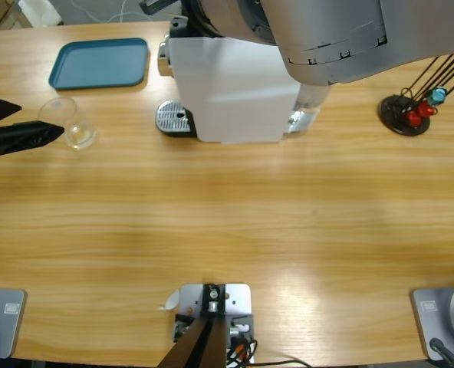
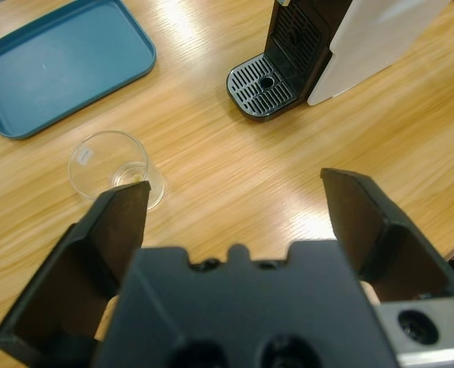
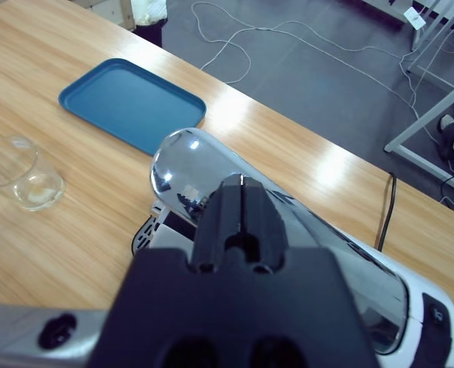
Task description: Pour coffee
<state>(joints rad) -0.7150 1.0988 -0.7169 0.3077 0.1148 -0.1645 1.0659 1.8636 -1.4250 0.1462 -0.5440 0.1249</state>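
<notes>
A small clear glass stands on the table left of the white coffee machine; it also appears in the left wrist view and the right wrist view. No coffee shows in it or anywhere else. My left gripper comes in from the left edge, open, its jaws just short of the glass and nothing between them. My right gripper is shut, its tip over the chrome top of the machine. In the high view the arm's silver elbow hides that gripper.
A blue tray lies at the back left. The machine's drip grate faces left towards the glass. A black stand with thin rods and red and blue pieces sits at the right. Floor cables show beyond the table's far edge.
</notes>
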